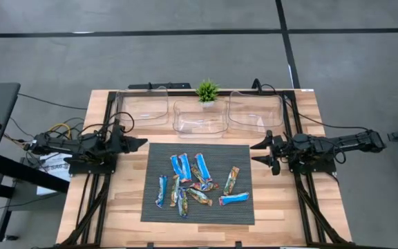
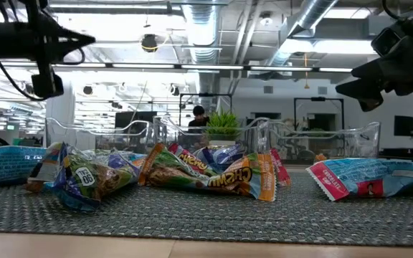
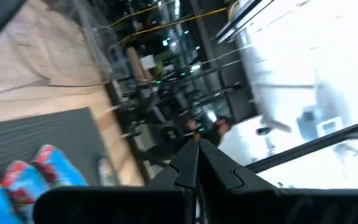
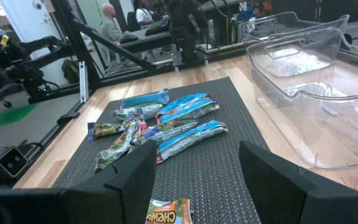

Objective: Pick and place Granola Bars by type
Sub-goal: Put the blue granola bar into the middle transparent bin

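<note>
Several foil-wrapped granola bars (image 1: 197, 181) lie in a loose heap on a dark ribbed mat (image 1: 240, 155) at the table's middle, some bright blue (image 4: 191, 107), some tan-green (image 4: 114, 148). One bar (image 4: 166, 213) lies below and ahead of my right fingers. My left gripper (image 1: 144, 144) hovers shut at the mat's left edge, above the table, touching nothing. It also shows in the left wrist view (image 3: 197, 149). My right gripper (image 1: 256, 153) hovers open at the mat's right edge, pointing toward the bars, with nothing between its fingers (image 4: 135, 171).
Three clear plastic bins (image 1: 144, 105) (image 1: 200, 119) (image 1: 256, 111) stand in a row along the far edge, beyond the mat. A small green plant (image 1: 206, 90) stands behind the middle bin. A person (image 2: 198, 115) shows in the room beyond the table.
</note>
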`<state>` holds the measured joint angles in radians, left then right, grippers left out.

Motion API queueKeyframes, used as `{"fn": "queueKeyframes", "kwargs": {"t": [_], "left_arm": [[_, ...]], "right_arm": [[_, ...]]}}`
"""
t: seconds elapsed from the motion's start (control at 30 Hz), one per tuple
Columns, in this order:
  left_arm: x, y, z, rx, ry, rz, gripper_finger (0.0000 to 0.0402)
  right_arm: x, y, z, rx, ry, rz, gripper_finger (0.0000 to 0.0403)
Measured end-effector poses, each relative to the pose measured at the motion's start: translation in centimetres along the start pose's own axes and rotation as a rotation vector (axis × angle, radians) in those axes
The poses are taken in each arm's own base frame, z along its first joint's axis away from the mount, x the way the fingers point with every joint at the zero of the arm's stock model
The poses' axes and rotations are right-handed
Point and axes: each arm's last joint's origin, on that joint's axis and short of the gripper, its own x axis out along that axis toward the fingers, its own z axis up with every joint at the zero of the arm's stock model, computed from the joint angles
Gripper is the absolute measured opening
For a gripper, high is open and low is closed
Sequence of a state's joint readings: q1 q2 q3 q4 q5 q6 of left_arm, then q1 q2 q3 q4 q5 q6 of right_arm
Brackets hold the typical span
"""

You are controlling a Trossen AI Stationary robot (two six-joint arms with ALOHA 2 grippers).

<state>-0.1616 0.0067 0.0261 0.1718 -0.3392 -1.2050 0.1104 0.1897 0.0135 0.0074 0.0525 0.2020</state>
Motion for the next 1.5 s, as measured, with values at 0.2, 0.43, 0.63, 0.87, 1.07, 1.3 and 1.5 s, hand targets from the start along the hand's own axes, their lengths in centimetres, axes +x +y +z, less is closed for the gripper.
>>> {"fn": "queueKeyframes", "kwargs": {"t": [0.2,0.43,0.63,0.87,1.07,1.3,1.5], "left_arm": [[0.0,-0.2,0.2,-0.101,-0.056,-0.01,0.0027],[0.0,-0.5,0.5,-0.109,-0.112,0.005,0.0089],[0.3,-0.3,0.4,-0.071,-0.131,0.039,0.0126],[1.6,-3.9,1.1,0.152,-0.115,-0.057,0.013],[4.7,-8.9,1.8,0.412,-0.032,0.056,0.013],[8.8,-12.3,1.5,0.699,0.194,0.354,0.013],[11.5,-13.1,0.8,0.811,0.377,0.586,0.013]], "right_arm": [[0.0,0.2,0.8,0.207,-0.088,0.029,0.0223],[-0.7,0.7,3.6,0.641,-0.348,0.196,0.0223],[-1.3,0.9,4.7,0.803,-0.443,0.297,0.0223],[-1.5,0.5,5.5,0.906,-0.554,0.19,0.0223],[-1.5,1.1,8.8,0.738,-0.585,0.117,0.0223],[1.0,2.2,12.3,0.501,-0.478,0.093,0.0223],[3.5,2.6,12.4,0.339,-0.219,0.039,0.0223]]}}
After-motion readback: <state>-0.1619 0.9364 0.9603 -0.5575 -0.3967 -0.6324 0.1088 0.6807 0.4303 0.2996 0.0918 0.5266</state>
